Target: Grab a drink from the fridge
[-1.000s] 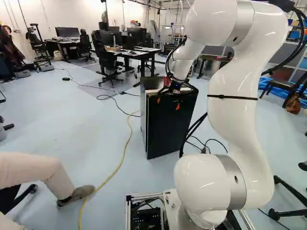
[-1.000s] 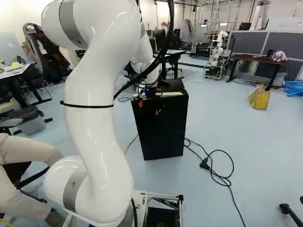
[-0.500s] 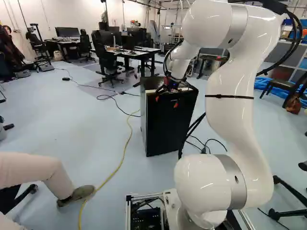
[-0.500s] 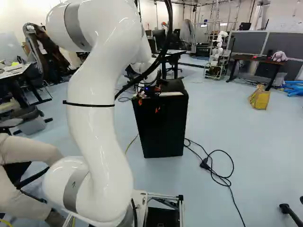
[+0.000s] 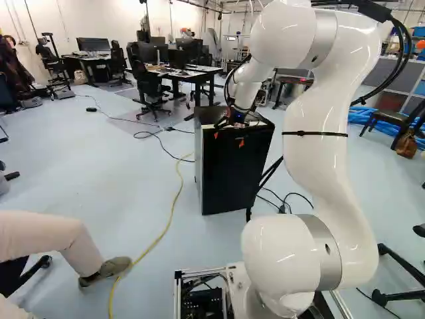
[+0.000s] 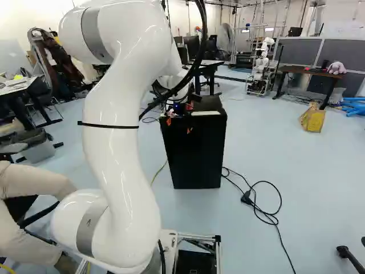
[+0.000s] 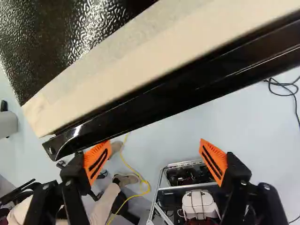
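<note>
My gripper is at the upper front edge of the black fridge, its orange pads hanging before the door's face. The gripper looks the same from the right base view, at the fridge's upper left. In the wrist view the gripper is open, with nothing between its fingers. Ahead of them runs the glossy door edge, then a beige strip and the textured fridge top. One finger is close to the door's corner; contact cannot be told. The door hides the inside; no drink shows.
A yellow cable crosses the floor left of the fridge; a black cable with a plug lies to its right. A person's leg reaches in at the near left. Behind stand a desk and chairs. Another robot stands far back.
The arm has reached slightly ahead, carrying the open gripper a little left in the left base view. The fridge's lower front edge has shifted slightly away from the base, while the floor cables have stayed put.
</note>
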Tool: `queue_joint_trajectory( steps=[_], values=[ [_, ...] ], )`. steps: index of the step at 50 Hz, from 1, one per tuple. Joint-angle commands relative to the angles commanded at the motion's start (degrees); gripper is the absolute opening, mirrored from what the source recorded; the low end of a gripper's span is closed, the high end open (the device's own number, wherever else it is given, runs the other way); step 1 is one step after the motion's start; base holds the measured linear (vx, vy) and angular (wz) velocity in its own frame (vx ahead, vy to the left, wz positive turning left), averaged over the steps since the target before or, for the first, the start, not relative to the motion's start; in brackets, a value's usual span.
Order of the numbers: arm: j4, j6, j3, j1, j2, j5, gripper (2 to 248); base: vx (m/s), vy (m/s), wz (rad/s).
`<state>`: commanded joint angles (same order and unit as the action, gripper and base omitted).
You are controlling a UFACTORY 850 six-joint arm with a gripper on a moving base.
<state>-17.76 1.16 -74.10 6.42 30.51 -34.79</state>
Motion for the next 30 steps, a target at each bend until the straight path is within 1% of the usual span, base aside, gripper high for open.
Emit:
queue_joint_trajectory(
  steps=[11,30],
  values=[
    [0.00,0.00,0.66,-0.12,-0.45,0.12,247,0.000,0.000,0.000],
    [0.00,0.00,5.71,-0.79,-3.95,0.19,247,0.000,0.000,0.000]
  ],
)
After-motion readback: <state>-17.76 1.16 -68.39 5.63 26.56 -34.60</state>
